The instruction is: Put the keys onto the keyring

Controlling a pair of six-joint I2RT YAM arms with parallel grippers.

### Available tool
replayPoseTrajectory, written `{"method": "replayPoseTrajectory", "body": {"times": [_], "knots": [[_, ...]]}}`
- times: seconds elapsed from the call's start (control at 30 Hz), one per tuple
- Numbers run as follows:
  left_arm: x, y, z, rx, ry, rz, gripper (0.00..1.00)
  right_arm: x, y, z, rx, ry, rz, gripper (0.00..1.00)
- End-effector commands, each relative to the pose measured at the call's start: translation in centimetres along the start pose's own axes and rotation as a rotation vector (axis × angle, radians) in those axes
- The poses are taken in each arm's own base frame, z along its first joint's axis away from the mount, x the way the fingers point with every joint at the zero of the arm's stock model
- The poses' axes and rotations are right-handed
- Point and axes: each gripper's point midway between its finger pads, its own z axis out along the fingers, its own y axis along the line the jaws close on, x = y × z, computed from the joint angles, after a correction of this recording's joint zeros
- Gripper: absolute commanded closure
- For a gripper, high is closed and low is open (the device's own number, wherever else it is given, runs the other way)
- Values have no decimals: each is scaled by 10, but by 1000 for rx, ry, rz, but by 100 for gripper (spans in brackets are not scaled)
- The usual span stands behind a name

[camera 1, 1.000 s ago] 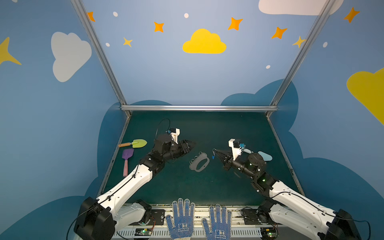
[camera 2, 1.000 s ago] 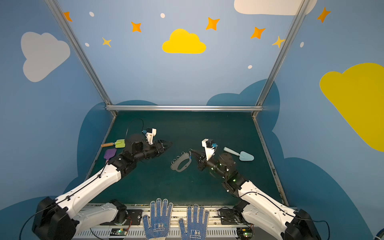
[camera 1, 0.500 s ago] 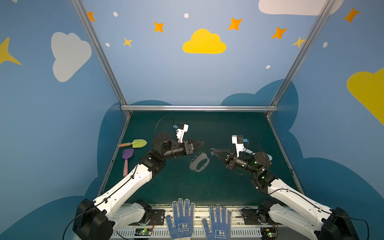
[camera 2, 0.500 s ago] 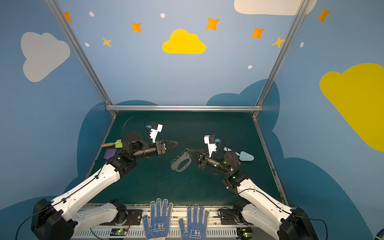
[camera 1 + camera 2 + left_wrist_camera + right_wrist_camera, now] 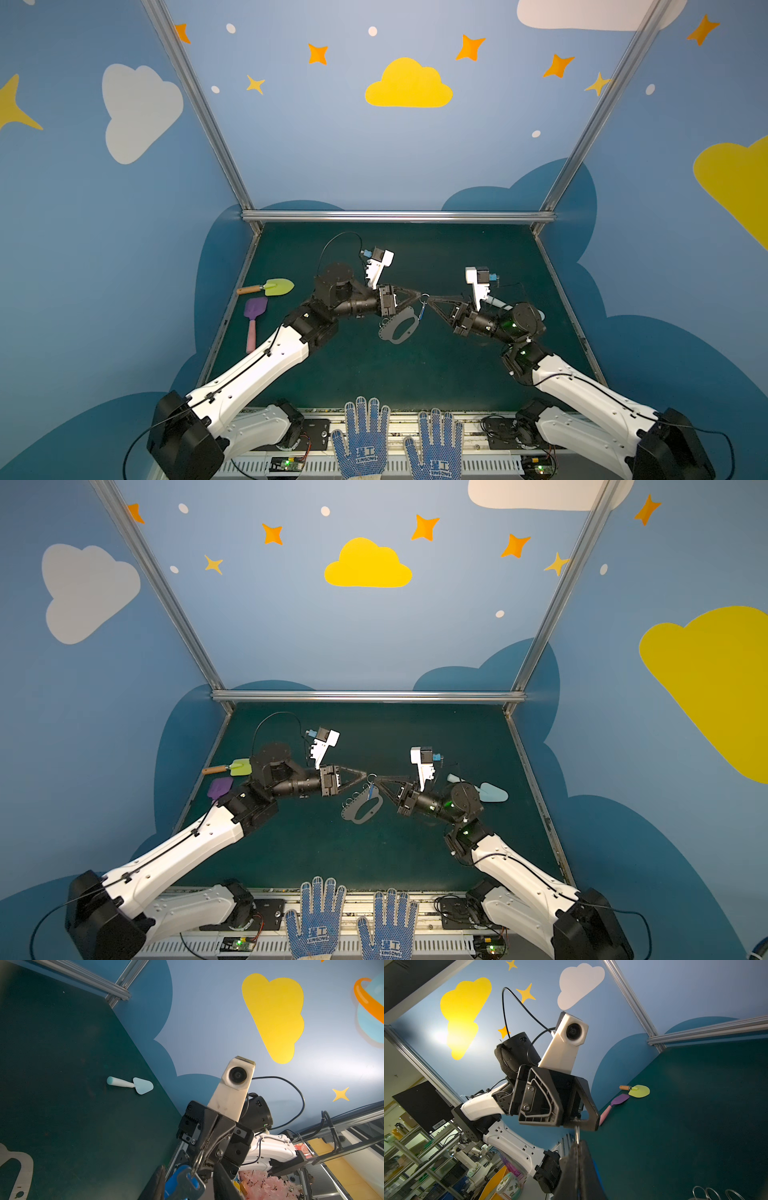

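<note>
**Two pincers meet over one set of keys**

I count three toy spades on the dark green surface (image 5: 374, 374). Two of them are at the far left: a green spade (image 5: 279, 286) with a wooden handle, and just in front of it a purple spade (image 5: 254, 309) with a pink handle.

Next comes the left pincer (image 5: 417, 294), reaching in towards the middle. Its fingers stand part-way apart. In the left wrist view the keys (image 5: 184, 1185), one silver key joined to one blue tag, sit between them. I cannot tell whether either finger presses on them.

The one keyring (image 5: 26, 1169), a flat grey plate with a large cutout, lies on the surface just below the spot where the two pincers meet tip to tip. In both top views the blue tag hangs over the plate's right end, and I cannot tell whether it touches.

At the front edge, one glove (image 5: 365, 440) lies beside a second glove (image 5: 434, 446), fingers pointing inward.

The right pincer (image 5: 433, 298) is closed tight on the small metal loop (image 5: 577, 1135), and the key and tag dangle from that loop, clear of the surface.

Behind the right arm lies the third, a pale blue spade (image 5: 492, 791), well apart from the other two.
</note>
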Motion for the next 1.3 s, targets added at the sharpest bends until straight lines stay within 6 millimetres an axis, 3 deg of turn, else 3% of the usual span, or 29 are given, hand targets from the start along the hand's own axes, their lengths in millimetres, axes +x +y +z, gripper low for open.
{"method": "replayPoseTrajectory", "body": {"times": [0.0, 0.2, 0.83, 1.07, 1.27], "knots": [[-5, -14, 2, 32, 7, 47, 63, -16, 15, 1, -48, -37, -28, 100], [-2, -18, 6, 39, 22, 60, 68, -16, 15, 2, -52, -36, -24, 100], [-2, -26, 6, 30, 31, 93, 96, -11, 5, 4, -27, -5, 18, 100], [-6, -14, 5, -53, 16, 101, 96, -5, -9, -3, 81, 39, 21, 65], [-3, 5, 8, -151, 44, 71, 96, -4, -11, -16, 158, 38, -10, 63]]}}
